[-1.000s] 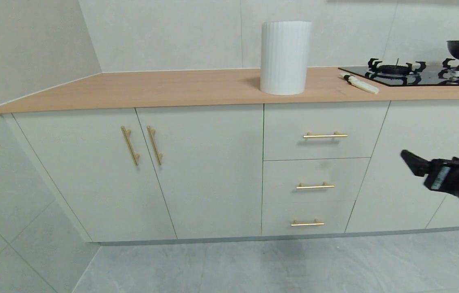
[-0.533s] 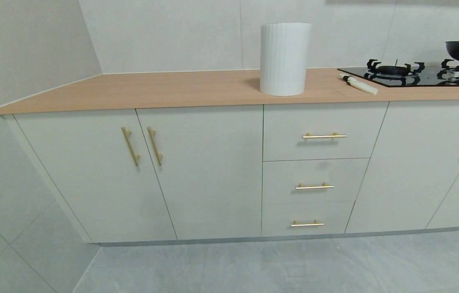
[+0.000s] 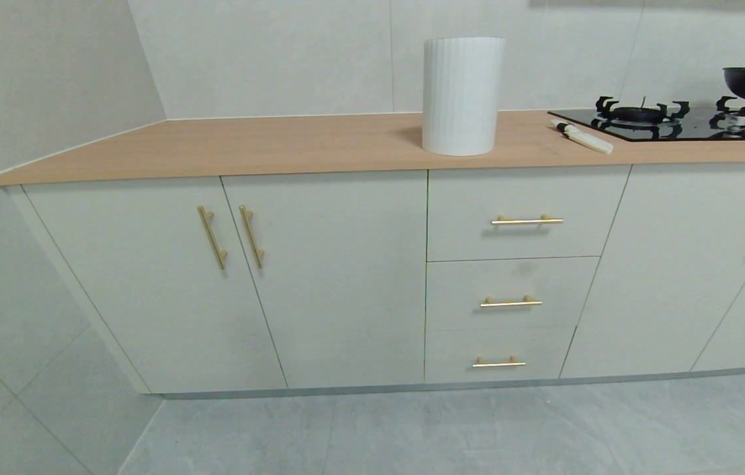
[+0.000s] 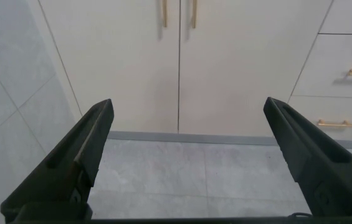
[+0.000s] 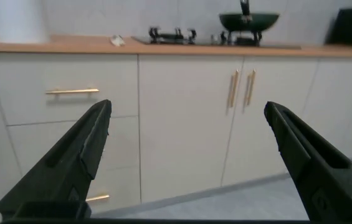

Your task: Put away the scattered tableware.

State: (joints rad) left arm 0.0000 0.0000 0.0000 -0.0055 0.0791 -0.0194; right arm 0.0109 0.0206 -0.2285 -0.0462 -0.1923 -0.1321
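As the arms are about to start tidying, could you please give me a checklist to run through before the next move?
1. Left gripper open and empty: ok.
2. Right gripper open and empty: ok.
3. Utensil lies flat on the counter beside the hob, with nothing on it: ok.
4. Drawers open for storage: not ok, all three are shut.
5. Container stands upright: ok. Whether its top is open: cannot tell.
6. Utensil within reach: cannot tell.
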